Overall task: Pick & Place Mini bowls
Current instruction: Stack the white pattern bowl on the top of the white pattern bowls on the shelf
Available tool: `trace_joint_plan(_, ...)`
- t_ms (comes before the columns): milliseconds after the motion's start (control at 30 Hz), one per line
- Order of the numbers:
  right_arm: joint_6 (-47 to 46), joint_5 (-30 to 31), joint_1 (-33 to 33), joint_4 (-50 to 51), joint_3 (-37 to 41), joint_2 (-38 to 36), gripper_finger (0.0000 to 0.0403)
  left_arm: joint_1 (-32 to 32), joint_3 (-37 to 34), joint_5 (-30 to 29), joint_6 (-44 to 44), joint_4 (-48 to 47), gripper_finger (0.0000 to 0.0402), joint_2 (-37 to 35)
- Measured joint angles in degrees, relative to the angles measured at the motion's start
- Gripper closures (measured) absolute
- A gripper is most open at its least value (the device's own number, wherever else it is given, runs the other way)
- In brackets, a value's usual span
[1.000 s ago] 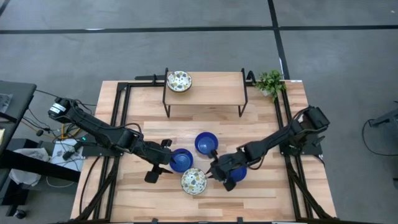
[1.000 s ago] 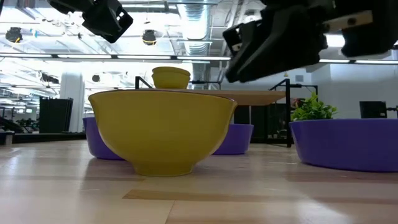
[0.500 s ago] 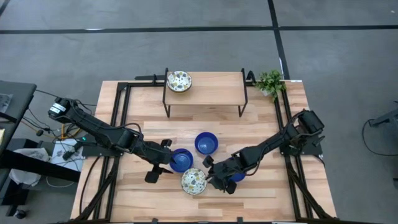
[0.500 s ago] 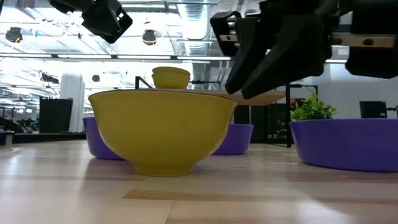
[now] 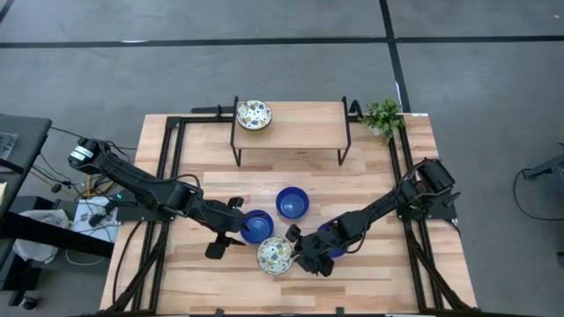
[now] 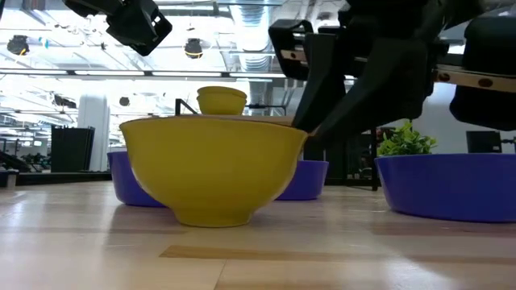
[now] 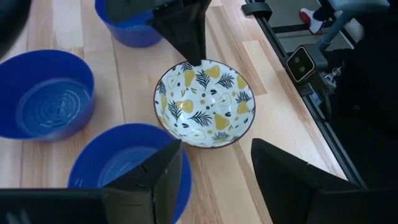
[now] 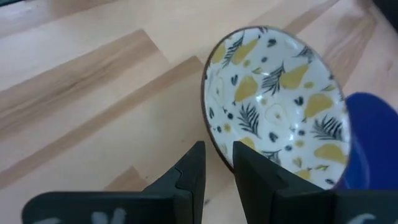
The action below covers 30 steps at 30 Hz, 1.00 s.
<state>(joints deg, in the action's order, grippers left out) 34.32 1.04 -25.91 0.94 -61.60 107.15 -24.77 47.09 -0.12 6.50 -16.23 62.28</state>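
Observation:
A white mini bowl with yellow and dark leaf print (image 5: 275, 256) (image 7: 204, 102) stands on its foot near the table's near edge. Three blue mini bowls (image 5: 256, 226) (image 5: 293, 202) (image 5: 336, 246) stand around it; my right arm partly covers the third. A second patterned bowl (image 5: 254, 114) sits on the raised shelf. My right gripper (image 5: 297, 249) (image 8: 219, 165) is at the near patterned bowl's right rim, still part open. My left gripper (image 7: 214, 177) (image 5: 231, 233) hangs open in the air above the nearest blue bowl. My right gripper has the patterned bowl's rim (image 8: 217, 152) between its fingers on the bowl's right side. One finger (image 8: 255, 171) is inside the bowl and the other (image 8: 189, 171) outside, coming slanting down from the table's right. The bowl stands upright on the table (image 6: 211, 217).
A wooden shelf on black legs (image 5: 291, 123) stands at the far side. A small green plant (image 5: 382, 117) sits at the far right corner. Black frame rails (image 5: 167, 176) run along both table sides. Bare wood lies at the near left (image 5: 176, 273).
My right gripper has moved slightly nearer and has come down to the patterned bowl's right rim. The left arm has kept still.

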Motion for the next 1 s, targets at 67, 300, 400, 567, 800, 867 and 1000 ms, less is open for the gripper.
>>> trace_joint_plan(67,1.0,0.5,0.0,-0.2,0.0,0.0,0.0332,0.0,0.0,0.0,0.0,0.0,0.0211,0.0)
trace_joint_plan(300,1.7,0.0,0.0,-0.6,0.0,0.0,0.0332,0.0,0.0,0.0,0.0,0.0,0.0211,0.0)
trace_joint_plan(400,1.7,-0.9,0.1,-0.7,0.0,0.0,0.0332,0.0,0.0,0.0,0.0,0.0,0.0211,0.0)
trace_joint_plan(567,1.7,-2.3,0.6,-1.1,0.1,0.0,0.0332,0.0,0.0,0.0,0.0,0.1,0.0211,0.0)
trace_joint_plan(800,1.7,-3.1,1.3,-1.4,0.1,0.0,0.0332,0.0,0.0,0.0,0.0,0.3,0.0211,0.0)
trace_joint_plan(867,1.7,-3.8,1.4,-1.4,0.1,0.0,0.0332,0.0,0.0,0.0,0.0,0.4,0.0211,0.0)
trace_joint_plan(1000,1.7,-4.2,1.4,-1.5,0.1,0.0,0.0332,0.0,0.0,0.0,0.0,0.4,0.0211,0.0)
